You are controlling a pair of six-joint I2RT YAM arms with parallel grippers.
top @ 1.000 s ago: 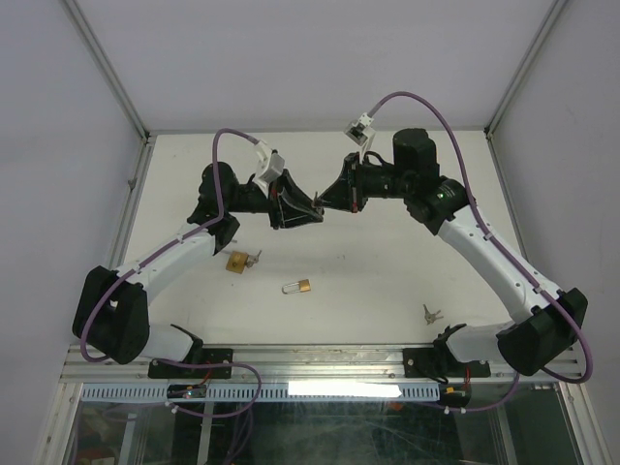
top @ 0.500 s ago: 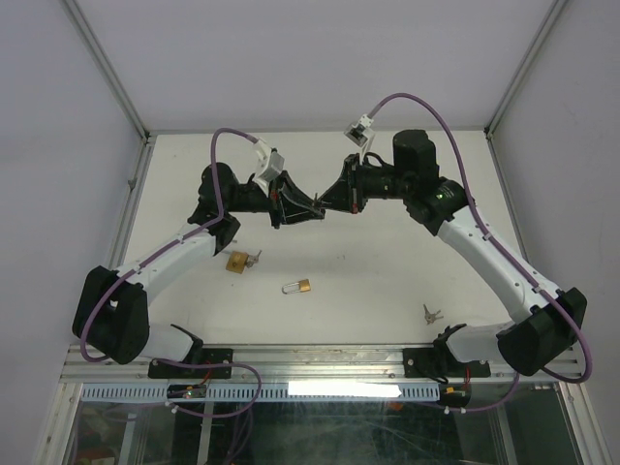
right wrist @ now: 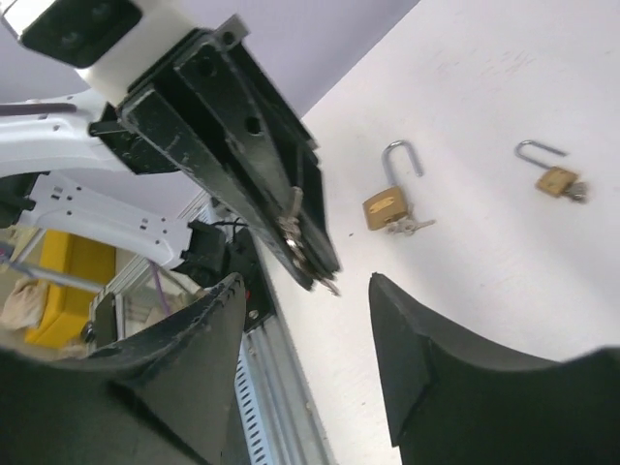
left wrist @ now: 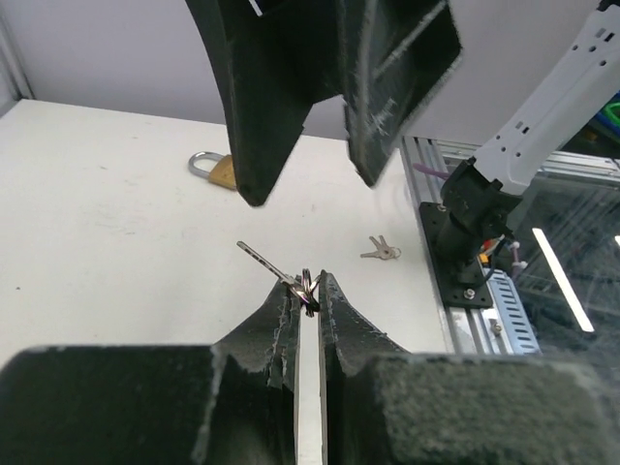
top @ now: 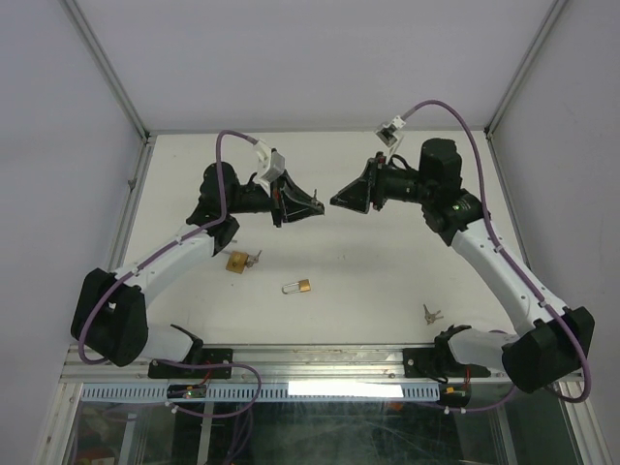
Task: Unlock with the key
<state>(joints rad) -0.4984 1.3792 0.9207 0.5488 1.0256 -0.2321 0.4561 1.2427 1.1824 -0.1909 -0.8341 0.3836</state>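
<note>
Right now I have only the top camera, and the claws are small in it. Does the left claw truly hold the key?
Observer: Yes. The left wrist view shows the left claw shut on the key, its blade sticking out sideways past the tips.
Operator: Is the right claw touching it?
Observer: No. In the right wrist view the right claw is open, and the key sits ahead of its fingers, apart from both.
Operator: Is any padlock with keys?
Observer: That view shows small keys lying against the nearer padlock, at its body.
</note>
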